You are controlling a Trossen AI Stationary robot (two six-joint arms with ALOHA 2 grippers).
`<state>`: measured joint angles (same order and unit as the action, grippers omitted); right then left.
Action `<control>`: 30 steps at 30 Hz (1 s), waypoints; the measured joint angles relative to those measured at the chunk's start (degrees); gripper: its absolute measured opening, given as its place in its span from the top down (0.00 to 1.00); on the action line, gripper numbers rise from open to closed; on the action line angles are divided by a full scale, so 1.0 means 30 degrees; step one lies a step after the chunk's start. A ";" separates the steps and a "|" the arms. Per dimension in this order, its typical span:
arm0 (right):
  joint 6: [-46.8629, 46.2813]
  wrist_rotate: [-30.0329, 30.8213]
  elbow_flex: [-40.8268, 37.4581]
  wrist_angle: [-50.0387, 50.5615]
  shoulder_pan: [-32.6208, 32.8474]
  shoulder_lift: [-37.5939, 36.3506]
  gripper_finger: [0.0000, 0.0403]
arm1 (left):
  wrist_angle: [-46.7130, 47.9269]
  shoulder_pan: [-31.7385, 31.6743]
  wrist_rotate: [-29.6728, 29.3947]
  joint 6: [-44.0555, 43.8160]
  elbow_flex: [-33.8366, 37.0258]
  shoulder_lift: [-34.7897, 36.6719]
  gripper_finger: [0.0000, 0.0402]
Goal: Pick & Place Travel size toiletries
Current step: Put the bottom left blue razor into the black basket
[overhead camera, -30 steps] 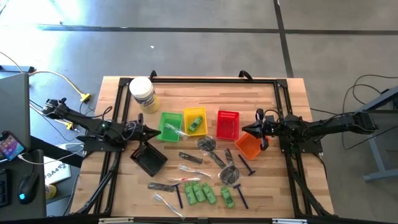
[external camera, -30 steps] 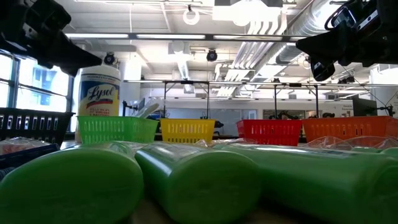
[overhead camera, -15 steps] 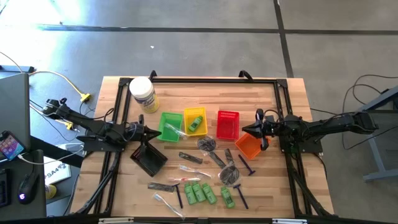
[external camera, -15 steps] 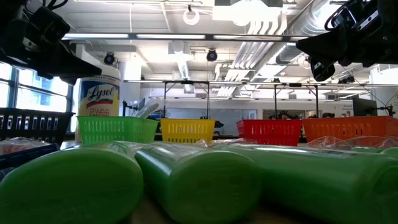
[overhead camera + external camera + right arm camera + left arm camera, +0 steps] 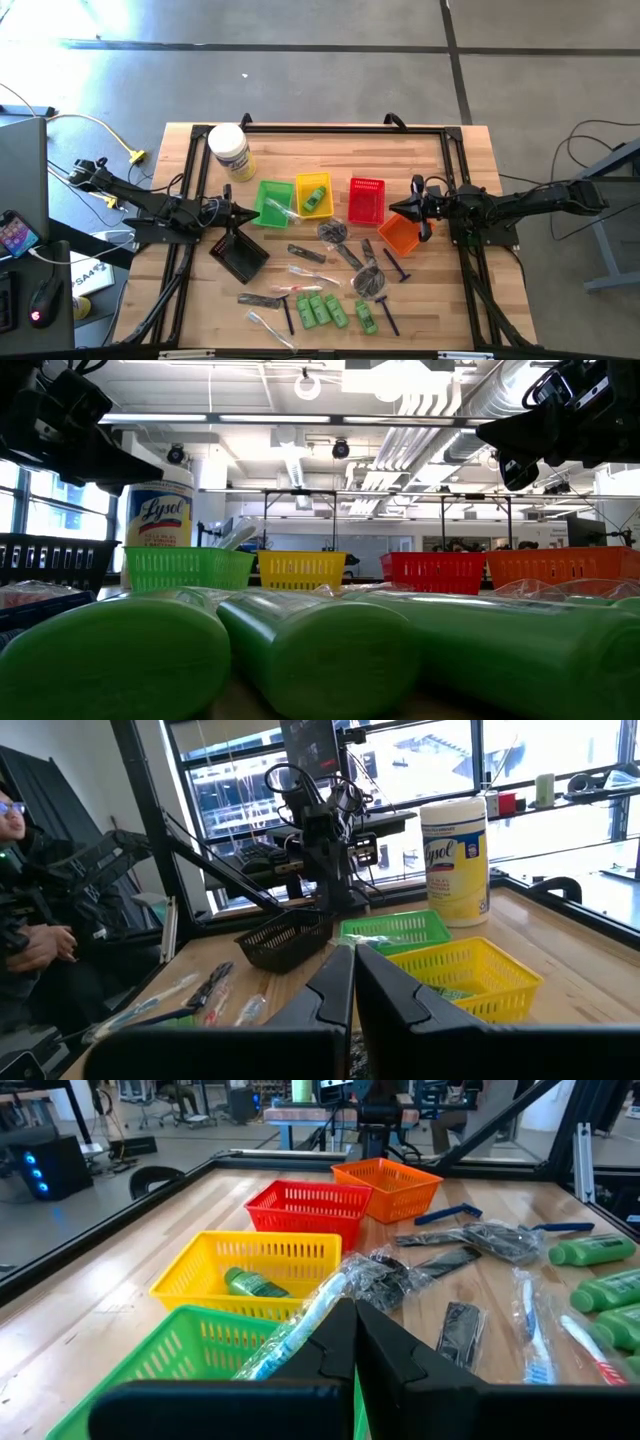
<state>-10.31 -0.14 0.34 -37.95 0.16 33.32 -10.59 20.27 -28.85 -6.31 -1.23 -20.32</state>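
High and low views, the right arm parked, the left slowly lowering. I hold the left tool [image 5: 248, 212] at the table's left side, over the near end of the green basket [image 5: 273, 203], fingers pressed together and carrying nothing; the right tool [image 5: 396, 209] hangs at the right side by the orange basket [image 5: 400, 236], likewise closed and empty. Against the earlier pictures only the left arm differs: a second ago it sat slightly otherwise in the low view, and it is still moving slowly down. No item has shifted. One green bottle [image 5: 315, 196] lies in the yellow basket [image 5: 313, 181], a wrapped toothbrush in the green one; the remaining toiletries [image 5: 322, 310] lie scattered over the table's middle and near part. I judge this to be between picks, with most of the sorting still ahead.
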 joint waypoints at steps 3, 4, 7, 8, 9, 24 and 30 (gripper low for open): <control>-0.0140 0.0000 0.0000 0.0000 0.0000 0.0000 0.98 | 0.0033 0.0000 0.0002 0.0091 -0.0160 0.0000 1.00; -0.0153 0.0000 -0.0002 0.0000 0.0000 0.0004 0.98 | 0.0098 -0.0007 -0.0004 0.0156 -0.0271 0.0000 1.00; -0.0160 0.0000 0.0000 0.0000 0.0000 0.0007 0.98 | 0.0162 0.0000 0.0132 0.0580 -0.0923 -0.0058 1.00; -0.0167 0.0000 0.0000 -0.0007 0.0000 0.0007 0.98 | 0.0089 0.0000 0.0249 0.0701 -0.1127 -0.0040 1.00; -0.0192 0.0000 0.0000 -0.0029 0.0000 0.0007 0.98 | 0.0068 0.0000 0.0398 0.0925 -0.1273 -0.0022 1.00; -0.0721 0.0000 -0.0003 -0.0080 0.0000 0.0007 0.98 | -0.0005 0.0000 0.0986 0.1948 -0.1661 -0.0189 1.00; -0.0721 0.0060 -0.0002 -0.0073 0.0000 0.0000 0.98 | -0.0012 0.0000 0.0980 0.1945 -0.1683 -0.0189 1.00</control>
<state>-12.47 0.04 0.33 -38.17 0.16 33.32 -10.62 20.27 -25.91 -0.47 -6.28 -20.88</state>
